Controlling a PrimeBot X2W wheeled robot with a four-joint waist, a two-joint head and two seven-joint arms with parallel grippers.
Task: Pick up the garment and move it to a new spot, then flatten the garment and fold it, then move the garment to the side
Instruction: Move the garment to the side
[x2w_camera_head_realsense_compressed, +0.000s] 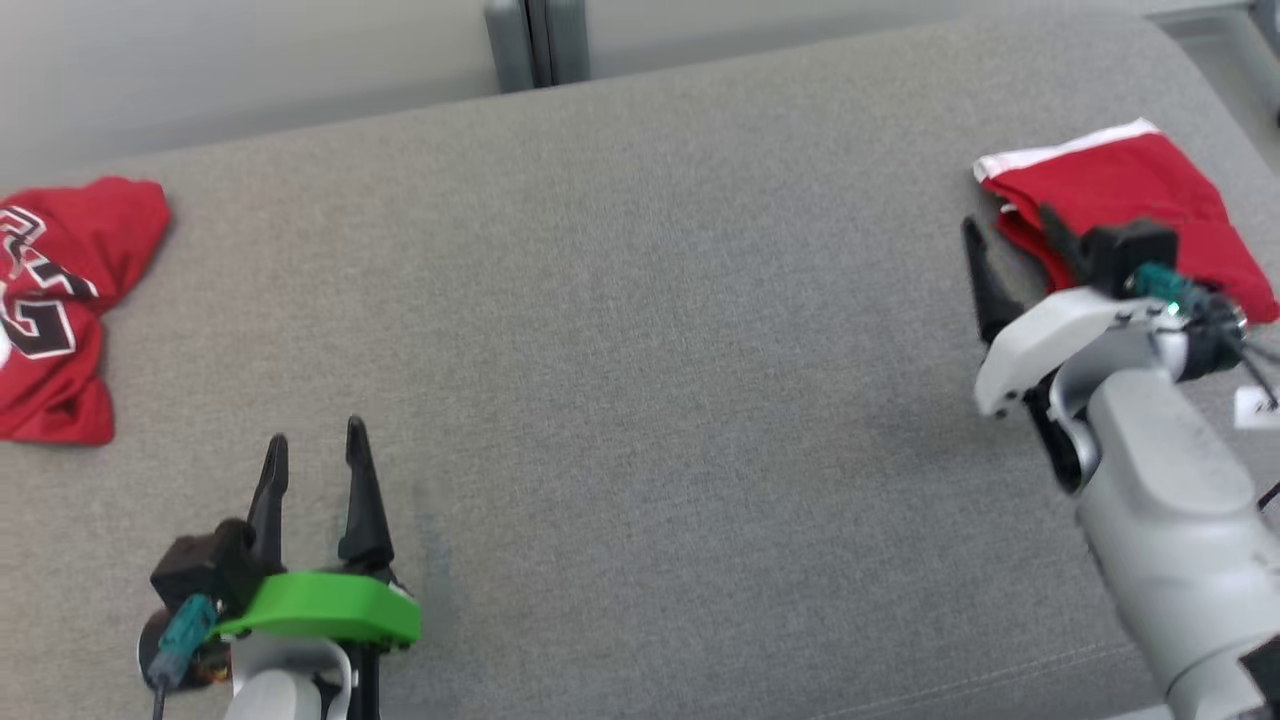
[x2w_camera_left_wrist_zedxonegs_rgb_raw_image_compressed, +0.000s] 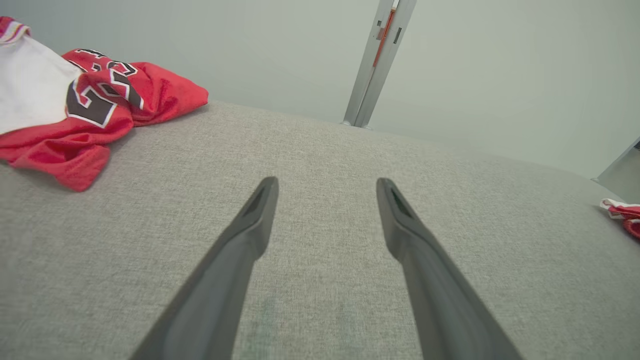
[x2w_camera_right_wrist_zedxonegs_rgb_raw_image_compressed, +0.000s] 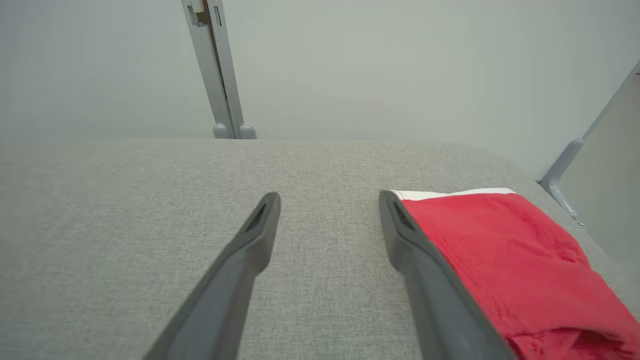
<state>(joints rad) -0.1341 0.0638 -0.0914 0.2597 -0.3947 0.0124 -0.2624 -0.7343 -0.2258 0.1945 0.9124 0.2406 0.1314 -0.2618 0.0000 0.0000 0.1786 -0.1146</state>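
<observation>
A folded red garment (x2w_camera_head_realsense_compressed: 1130, 190) with a white band lies flat at the far right of the grey cloth-covered surface (x2w_camera_head_realsense_compressed: 640, 330). My right gripper (x2w_camera_head_realsense_compressed: 1008, 222) is open at its left edge, nothing between the fingers; in the right wrist view the right gripper (x2w_camera_right_wrist_zedxonegs_rgb_raw_image_compressed: 330, 196) has its right finger alongside the folded red garment (x2w_camera_right_wrist_zedxonegs_rgb_raw_image_compressed: 505, 255). A crumpled red jersey (x2w_camera_head_realsense_compressed: 60, 300) with black-and-white numerals lies at the far left. My left gripper (x2w_camera_head_realsense_compressed: 316, 432) is open over bare cloth near the front, right of the jersey (x2w_camera_left_wrist_zedxonegs_rgb_raw_image_compressed: 85, 105); the left gripper (x2w_camera_left_wrist_zedxonegs_rgb_raw_image_compressed: 327, 182) holds nothing.
A grey metal post (x2w_camera_head_realsense_compressed: 535, 40) stands behind the surface against a pale wall. The surface rounds off at its far right corner (x2w_camera_head_realsense_compressed: 1190, 60). A small white tag (x2w_camera_head_realsense_compressed: 1255, 408) is fixed to my right arm's cable. A wide bare stretch of cloth separates the two garments.
</observation>
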